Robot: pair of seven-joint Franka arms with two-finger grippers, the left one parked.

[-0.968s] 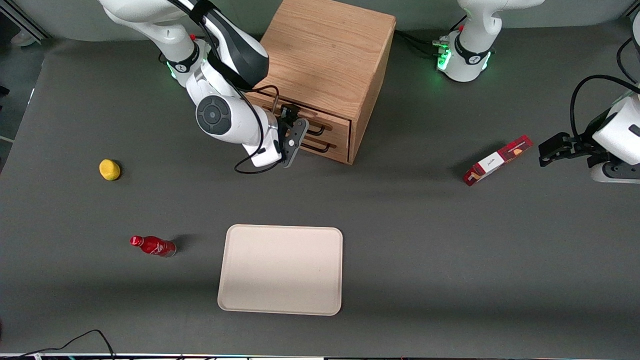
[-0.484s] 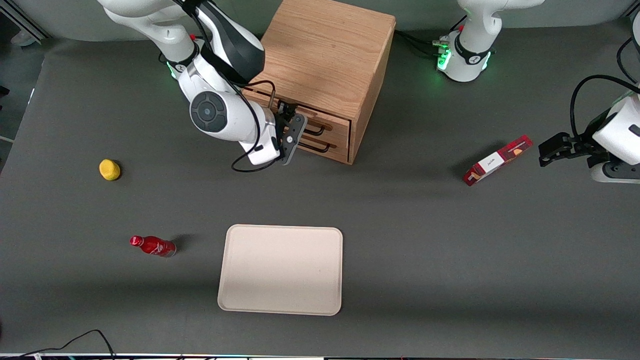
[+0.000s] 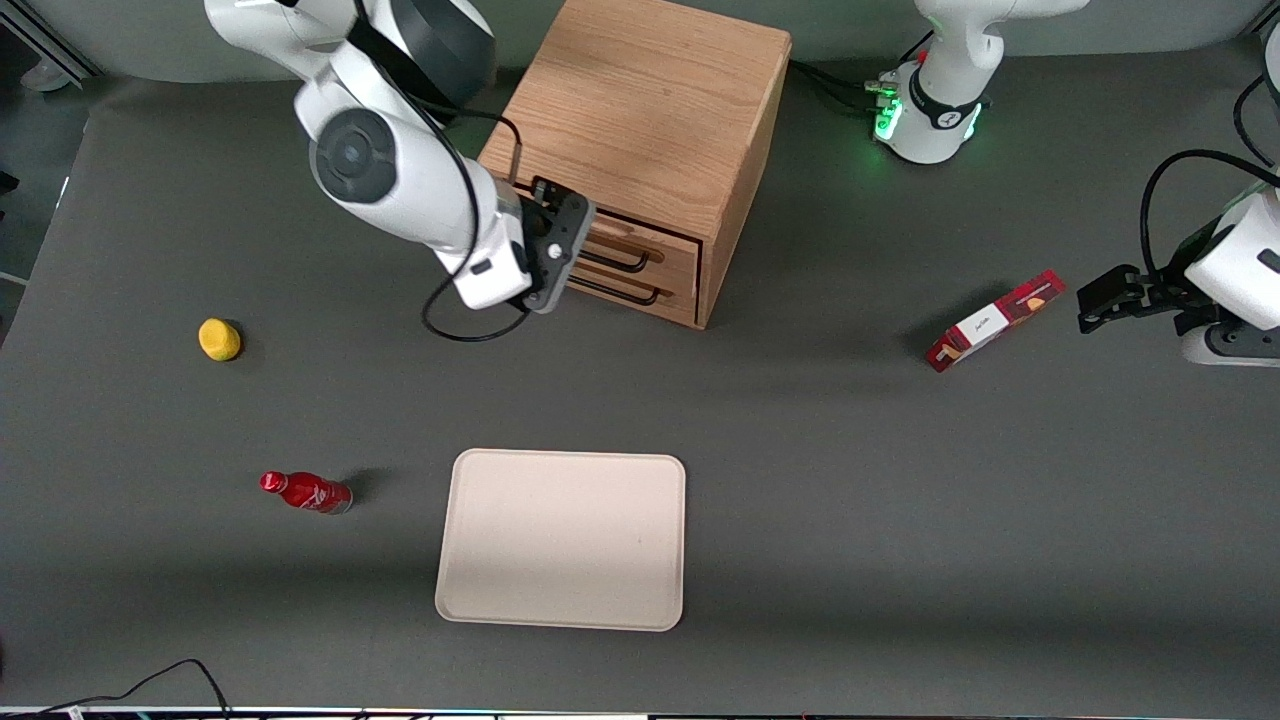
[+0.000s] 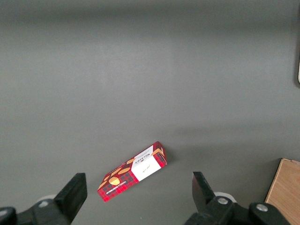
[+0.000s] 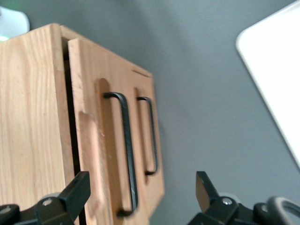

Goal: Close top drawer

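Yellow lemon (image 3: 219,339) and red bottle (image 3: 305,492) lie toward the working arm's end of the table (image 3: 850,480), well apart from the action and unchanged. Next comes the gripper (image 3: 563,250): a second ago it sat right against the drawer fronts at handle height, now it has pulled back off them and lifted a little, drifting toward the working arm's end, so it hangs just in front of the cabinet (image 3: 650,110) and touches nothing. Its fingers (image 5: 75,192) are spread wide in the right wrist view with nothing between them, no hold on any handle. Beige tray (image 3: 560,540) lies nearer the front camera, untouched. Top drawer (image 3: 672,250) sits in the cabinet above the lower drawer (image 3: 668,292), its black bar handle (image 5: 126,154) free; in the right wrist view its front looks about level with the lower one, only a thin dark slit showing along the cabinet edge. Judgement: the push looks finished and this is the retreat, so the task reads as done or very nearly done. Whether that slit is a normal gap or a last bit left open, I cannot tell. If it is still ajar, one more short flat push on the front would be needed. Red snack box (image 3: 993,321) lies toward the parked arm's end, same spot as before, irrelevant.
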